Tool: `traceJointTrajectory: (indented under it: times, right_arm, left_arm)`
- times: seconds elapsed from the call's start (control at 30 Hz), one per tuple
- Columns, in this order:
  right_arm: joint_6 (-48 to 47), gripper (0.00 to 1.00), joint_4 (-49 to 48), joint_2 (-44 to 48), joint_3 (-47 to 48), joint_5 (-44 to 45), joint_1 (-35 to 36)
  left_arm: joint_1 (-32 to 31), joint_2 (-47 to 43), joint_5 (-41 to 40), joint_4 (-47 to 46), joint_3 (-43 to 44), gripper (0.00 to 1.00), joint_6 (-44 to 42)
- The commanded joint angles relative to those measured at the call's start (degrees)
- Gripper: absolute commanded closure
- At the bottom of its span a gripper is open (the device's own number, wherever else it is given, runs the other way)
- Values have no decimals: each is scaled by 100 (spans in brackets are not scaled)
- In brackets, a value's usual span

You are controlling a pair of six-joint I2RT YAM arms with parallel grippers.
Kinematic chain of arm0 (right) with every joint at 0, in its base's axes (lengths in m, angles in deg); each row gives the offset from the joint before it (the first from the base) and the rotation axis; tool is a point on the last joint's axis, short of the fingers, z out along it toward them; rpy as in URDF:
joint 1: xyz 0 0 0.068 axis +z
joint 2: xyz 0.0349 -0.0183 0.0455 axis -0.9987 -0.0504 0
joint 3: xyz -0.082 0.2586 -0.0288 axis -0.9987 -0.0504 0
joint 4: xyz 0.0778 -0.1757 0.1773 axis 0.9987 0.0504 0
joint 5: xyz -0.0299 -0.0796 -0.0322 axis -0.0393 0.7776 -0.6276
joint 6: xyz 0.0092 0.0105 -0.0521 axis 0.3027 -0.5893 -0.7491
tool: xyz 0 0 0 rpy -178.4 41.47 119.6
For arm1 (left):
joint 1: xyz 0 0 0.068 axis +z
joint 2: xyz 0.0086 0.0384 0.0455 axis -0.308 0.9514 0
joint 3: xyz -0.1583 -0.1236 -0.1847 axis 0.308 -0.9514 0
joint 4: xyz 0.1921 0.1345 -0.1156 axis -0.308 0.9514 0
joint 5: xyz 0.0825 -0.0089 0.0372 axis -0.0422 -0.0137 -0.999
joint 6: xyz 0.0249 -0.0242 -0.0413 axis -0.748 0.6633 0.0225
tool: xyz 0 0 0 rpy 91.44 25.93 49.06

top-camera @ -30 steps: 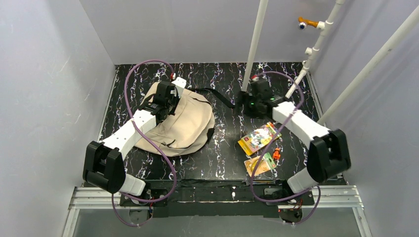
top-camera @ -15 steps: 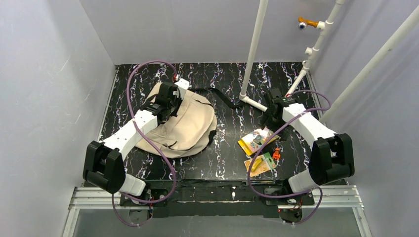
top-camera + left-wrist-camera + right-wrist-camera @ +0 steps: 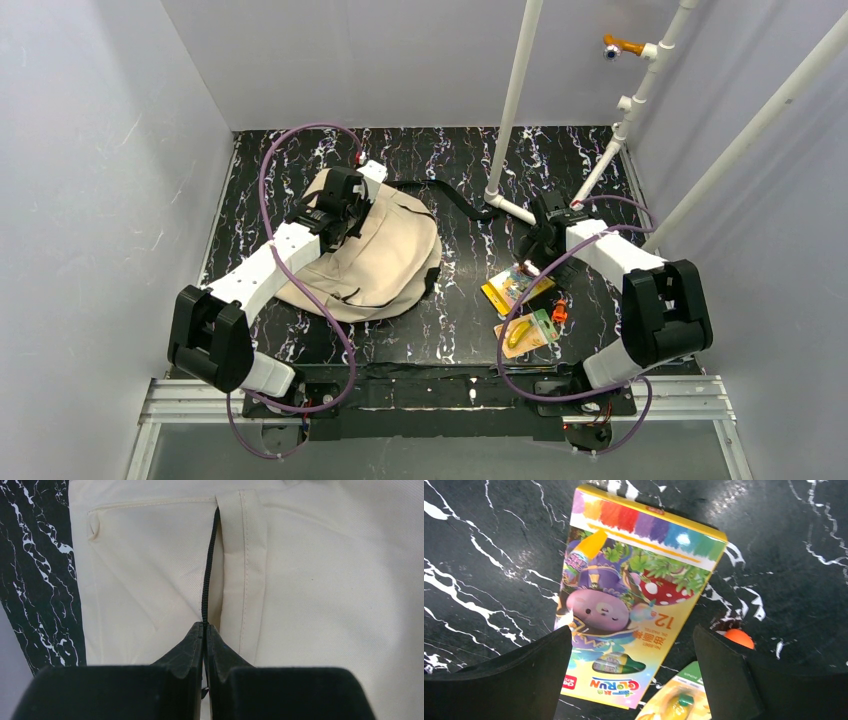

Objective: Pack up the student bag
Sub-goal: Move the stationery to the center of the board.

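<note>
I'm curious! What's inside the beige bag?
The student bag shows only beige fabric and a black zipper, the left gripper shut on it. Fabric hides whatever is inside.

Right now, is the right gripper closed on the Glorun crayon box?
No, the right gripper is open: its fingers stand wide apart, one at each side of the Glorun crayon box, without clamping it.

The student bag [image 3: 375,260] lies left on the table [image 3: 460,300], crayon box [image 3: 516,288] and packet [image 3: 527,332] right.
</note>
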Motion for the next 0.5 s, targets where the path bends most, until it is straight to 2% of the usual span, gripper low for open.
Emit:
traceJointTrajectory:
  times: [0.0,0.37,0.47]
  right_arm:
    - [184,2,-595,-133,-103,-31,-74]
    - [375,2,-844,-436,-99,-206,-146]
    - [186,2,-852,-502,0,-355,-146]
  left_arm:
    - [-91,-128,140,41,265,100,-15]
    - [-109,-103,166,98,311,100,-51]
    - [-109,-66,202,192,405,100,-31]
